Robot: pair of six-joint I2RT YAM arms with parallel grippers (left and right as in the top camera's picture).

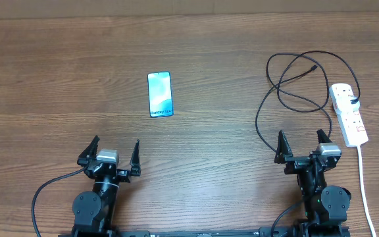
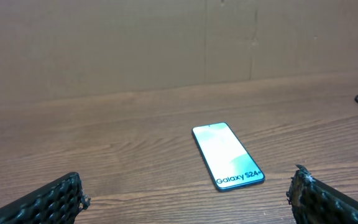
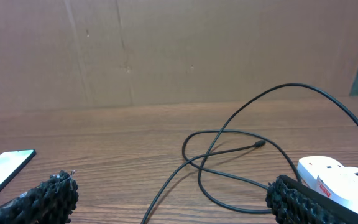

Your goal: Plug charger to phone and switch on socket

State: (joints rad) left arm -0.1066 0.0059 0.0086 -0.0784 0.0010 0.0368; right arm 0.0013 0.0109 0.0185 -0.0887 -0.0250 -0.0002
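I get even, warm light across the table [image 1: 45,66], with only faint, soft shadows beside the cable [image 1: 256,117]. The phone [image 1: 160,94] screen glows brightest and looks slightly washed out in my left wrist view. Both wrist views are as sharp as the overhead one, and the fingers [image 2: 48,202] at the bottom edge are clear.

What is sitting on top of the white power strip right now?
The white plug of the charger, with the black cable in it, sits in the socket, near its far end. Nothing else lies on it. The plug covers its outlet, so the pins cannot be seen.
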